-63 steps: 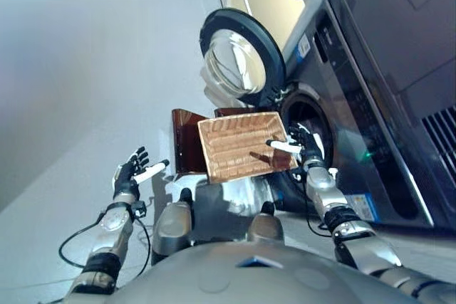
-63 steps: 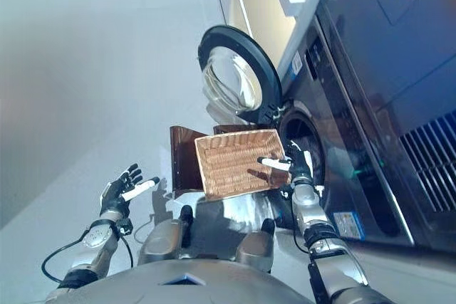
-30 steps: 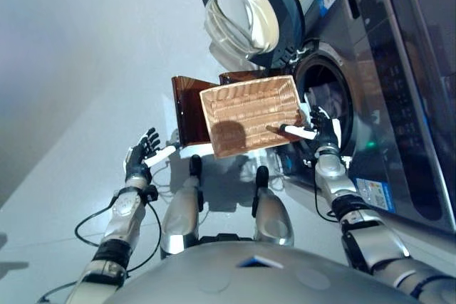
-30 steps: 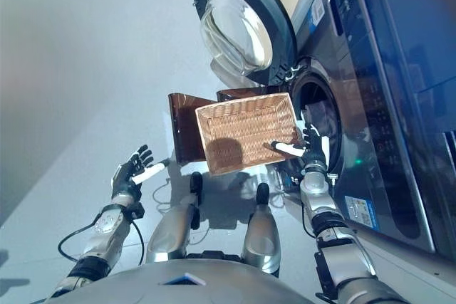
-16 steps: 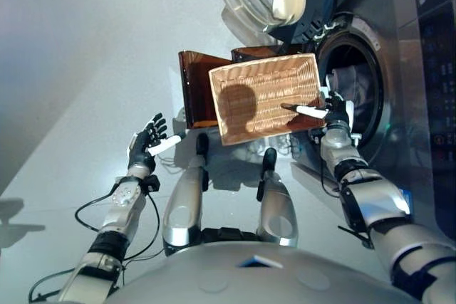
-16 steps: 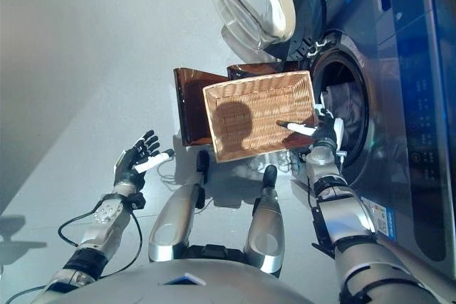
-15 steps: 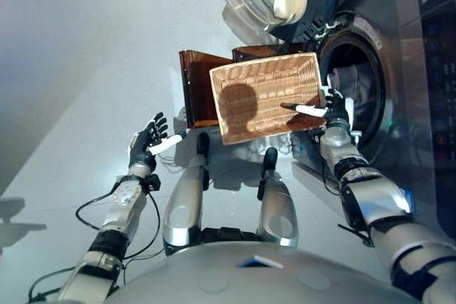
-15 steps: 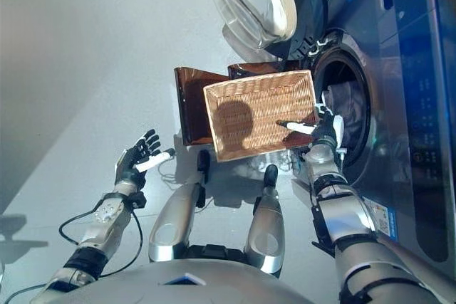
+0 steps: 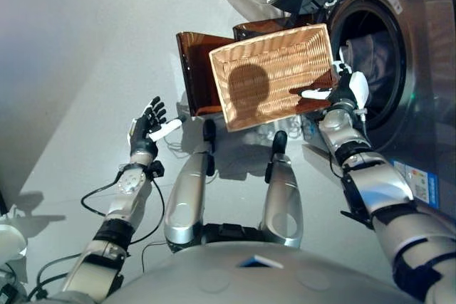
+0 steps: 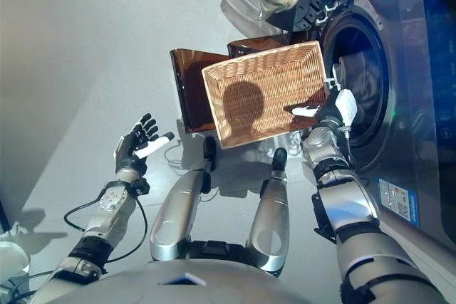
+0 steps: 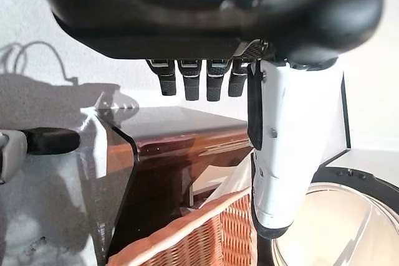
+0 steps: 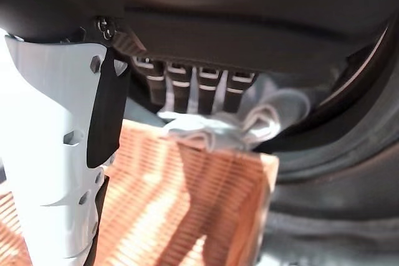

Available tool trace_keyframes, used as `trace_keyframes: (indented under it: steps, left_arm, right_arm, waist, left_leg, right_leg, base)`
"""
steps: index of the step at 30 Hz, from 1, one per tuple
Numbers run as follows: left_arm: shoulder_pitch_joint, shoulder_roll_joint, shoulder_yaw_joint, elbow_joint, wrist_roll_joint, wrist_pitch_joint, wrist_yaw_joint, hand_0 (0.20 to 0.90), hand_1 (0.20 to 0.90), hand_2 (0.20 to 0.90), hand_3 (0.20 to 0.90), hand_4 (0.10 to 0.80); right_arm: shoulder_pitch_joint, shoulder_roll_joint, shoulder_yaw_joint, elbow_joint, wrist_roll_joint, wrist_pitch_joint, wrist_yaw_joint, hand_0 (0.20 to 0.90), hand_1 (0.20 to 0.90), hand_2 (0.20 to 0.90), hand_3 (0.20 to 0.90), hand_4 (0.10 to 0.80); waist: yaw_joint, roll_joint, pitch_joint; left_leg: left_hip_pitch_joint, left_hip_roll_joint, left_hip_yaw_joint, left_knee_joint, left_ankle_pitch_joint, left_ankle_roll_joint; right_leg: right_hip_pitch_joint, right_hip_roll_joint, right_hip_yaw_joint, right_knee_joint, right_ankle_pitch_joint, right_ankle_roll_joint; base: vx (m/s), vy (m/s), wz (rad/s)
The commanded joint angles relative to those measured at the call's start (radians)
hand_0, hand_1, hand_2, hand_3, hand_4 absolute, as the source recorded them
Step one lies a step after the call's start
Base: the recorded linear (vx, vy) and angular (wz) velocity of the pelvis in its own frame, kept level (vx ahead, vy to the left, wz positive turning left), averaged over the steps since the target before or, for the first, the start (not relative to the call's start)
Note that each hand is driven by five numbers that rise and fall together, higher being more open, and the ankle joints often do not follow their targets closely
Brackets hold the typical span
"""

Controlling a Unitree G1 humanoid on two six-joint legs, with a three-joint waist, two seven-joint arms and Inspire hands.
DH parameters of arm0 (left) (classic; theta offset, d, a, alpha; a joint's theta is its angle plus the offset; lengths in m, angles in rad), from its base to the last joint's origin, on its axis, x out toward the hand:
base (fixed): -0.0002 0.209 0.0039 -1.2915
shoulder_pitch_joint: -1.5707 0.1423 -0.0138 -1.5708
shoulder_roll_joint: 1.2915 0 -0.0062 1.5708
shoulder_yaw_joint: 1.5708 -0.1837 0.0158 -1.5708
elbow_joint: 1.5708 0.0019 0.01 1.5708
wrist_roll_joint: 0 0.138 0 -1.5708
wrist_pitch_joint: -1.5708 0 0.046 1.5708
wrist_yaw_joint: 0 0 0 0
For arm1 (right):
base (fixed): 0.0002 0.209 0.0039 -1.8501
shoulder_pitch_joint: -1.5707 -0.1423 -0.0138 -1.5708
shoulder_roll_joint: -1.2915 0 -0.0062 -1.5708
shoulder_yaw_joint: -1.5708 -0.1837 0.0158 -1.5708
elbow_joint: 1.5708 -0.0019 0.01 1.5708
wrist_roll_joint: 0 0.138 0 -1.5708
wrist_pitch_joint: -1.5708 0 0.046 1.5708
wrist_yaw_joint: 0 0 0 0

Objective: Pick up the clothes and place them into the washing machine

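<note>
Head views: right hand (image 10: 329, 113) at the corner of the wicker basket (image 9: 274, 76), beside the washing machine (image 9: 420, 55) drum opening; dark grey clothes (image 10: 354, 69) visible inside the drum. Basket sits on a brown stand (image 9: 196, 69). Left hand (image 9: 146, 129) out over bare floor (image 9: 64, 69), well apart from the basket, fingers spread, holding nothing.

Left wrist view: adds close-up, fingers (image 11: 187, 82) straight, empty; stand and basket edge beyond.

Right wrist view: only here, a bit of white cloth (image 12: 209, 129) lies over the basket corner by the drum rim. Fingers (image 12: 181, 88) extended above it, gripping nothing.
</note>
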Motion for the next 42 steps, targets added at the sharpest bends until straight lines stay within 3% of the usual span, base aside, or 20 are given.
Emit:
trace_keyframes:
  steps: [1,13,30,38,42]
  left_arm:
    - [0.037,0.036,0.016,-0.091,0.007,-0.085,0.015,0.9,0.9,0.9,0.9,0.8]
    - [0.022,0.05,-0.009,-0.09,0.009,-0.076,-0.036,0.9,0.9,0.9,0.9,0.8]
    - [0.028,0.055,-0.015,-0.171,-0.014,-0.084,-0.037,0.9,0.9,0.9,0.9,0.8]
    - [0.028,0.054,-0.021,-0.165,-0.02,-0.085,-0.036,0.9,0.9,0.9,0.9,0.8]
    - [0.013,0.035,-0.004,-0.114,-0.007,-0.093,-0.008,0.9,0.9,0.9,0.9,0.8]
  right_arm:
    - [-0.016,-0.094,0.024,0.02,-0.072,0.018,-0.088,0.9,0.9,0.9,0.9,0.8]
    - [-0.043,-0.23,0.139,0.106,-0.337,0.126,-0.071,0.9,0.9,0.9,0.9,0.8]
    - [-0.125,-0.306,0.176,0.102,-0.39,0.167,-0.104,0.9,0.9,0.9,0.9,0.8]
    - [-0.142,-0.301,0.152,0.082,-0.336,0.144,-0.125,0.9,0.9,0.9,0.9,0.8]
    - [-0.084,-0.227,0.064,-0.016,-0.184,0.036,-0.138,0.9,0.9,0.9,0.9,0.8]
  waist:
    - [0.017,0.001,-0.106]
    - [0.029,0.029,-0.118]
    - [0.032,0.064,-0.098]
    - [0.031,0.067,-0.105]
    - [0.01,0.049,-0.103]
  left_leg:
    - [-0.049,-0.039,-0.026,0.043,-0.08,-0.014]
    - [-0.083,-0.045,-0.042,0.048,-0.069,-0.02]
    - [-0.164,-0.044,-0.037,0.041,-0.04,-0.031]
    - [-0.176,-0.043,-0.04,0.026,-0.029,-0.038]
    - [-0.16,-0.038,-0.04,0.029,-0.038,-0.04]
  right_leg:
    - [-0.064,0.021,-0.044,-0.063,0.087,-0.05]
    - [-0.094,0.014,-0.053,-0.035,0.079,-0.05]
    - [-0.195,0.02,-0.042,-0.006,0.081,-0.056]
    - [-0.206,0.02,-0.048,-0.007,0.081,-0.058]
    - [-0.192,0.027,-0.049,-0.002,0.075,-0.062]
  base:
    - [0.0,0.0,0.0]
    - [-0.008,0.004,0.03]
    - [-0.016,-0.008,0.01]
    - [0.0,0.0,0.0]
    - [0.009,-0.004,0.0]
